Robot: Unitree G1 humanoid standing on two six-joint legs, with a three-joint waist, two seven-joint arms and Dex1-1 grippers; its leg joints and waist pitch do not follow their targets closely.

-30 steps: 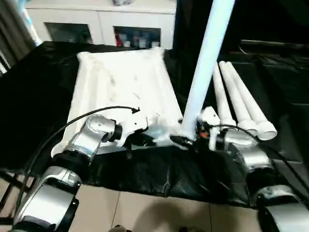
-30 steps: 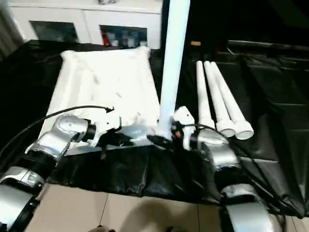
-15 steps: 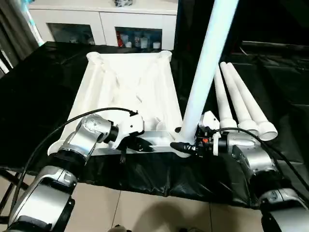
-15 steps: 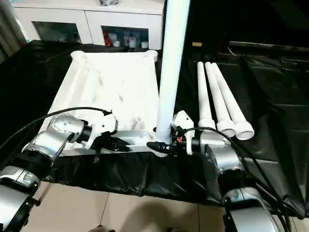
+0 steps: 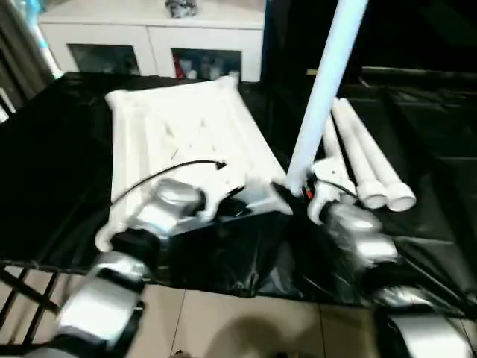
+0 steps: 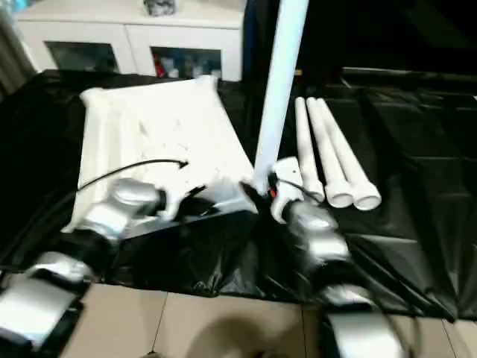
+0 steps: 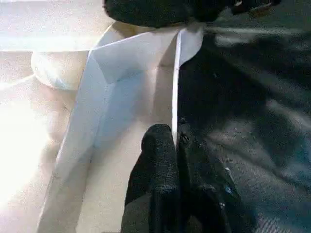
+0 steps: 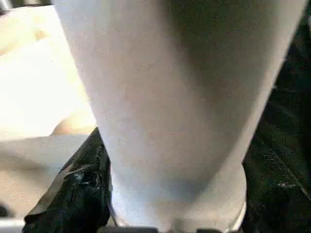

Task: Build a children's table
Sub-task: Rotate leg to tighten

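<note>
From the head, the tabletop (image 5: 179, 138) is lying underside-up on black sheeting, so its sockets face upward. The right gripper (image 5: 287, 192) is holding an upright leg (image 5: 322, 89) at the tabletop's five o'clock corner, probably seating it; three spare legs (image 5: 365, 160) are waiting at its three o'clock.

At the left wrist, the left gripper (image 7: 176, 141) is pinching the tabletop's rim, steadying it.

At the right wrist, one finger (image 8: 80, 194) is hugging the leg's base.
</note>
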